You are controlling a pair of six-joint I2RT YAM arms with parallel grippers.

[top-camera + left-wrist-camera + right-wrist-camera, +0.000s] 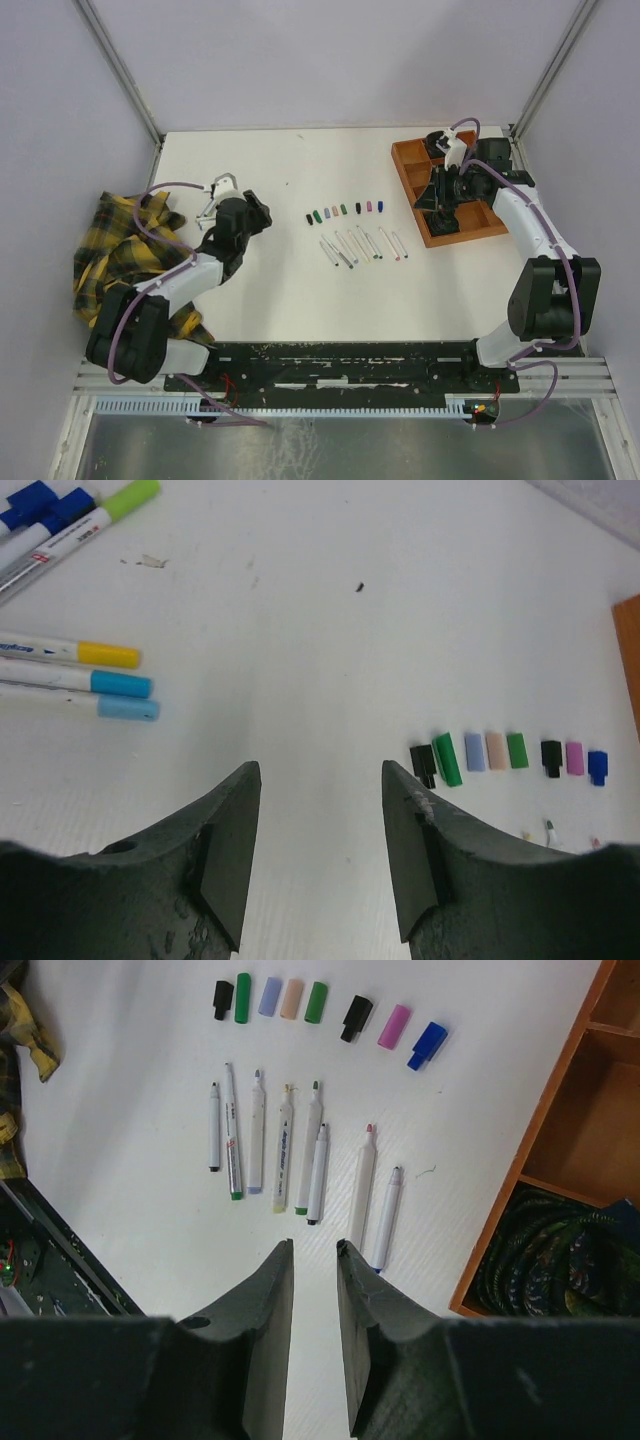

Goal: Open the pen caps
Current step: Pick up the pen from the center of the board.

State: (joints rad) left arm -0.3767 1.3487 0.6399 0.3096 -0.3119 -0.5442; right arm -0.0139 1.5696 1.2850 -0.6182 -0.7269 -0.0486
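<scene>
Pen caps (291,998) in a row — long axes crosswise.

Count: pen caps (291,998) 8, loose; uncapped pens (283,1145) 8; capped pens (75,655) 6; orange tray (408,180) 1; plaid cloth (115,255) 1.

The loose pen caps (292,998) run black, green, pale lilac-blue, peach, green, black, pink and deep blue. The uncapped pens (284,1150) have white-grey barrels with tips that include green and pinkish-red. The capped pens (75,670) wear yellow, sky-blue, pale blue, lime and navy on white barrels. The table (290,290) is white, the tray (408,170) is orange-brown, and the cloth (120,250) is yellow-and-black plaid. The left gripper (320,780) and right gripper (312,1250) are matt black, on white arms with purple cables
</scene>
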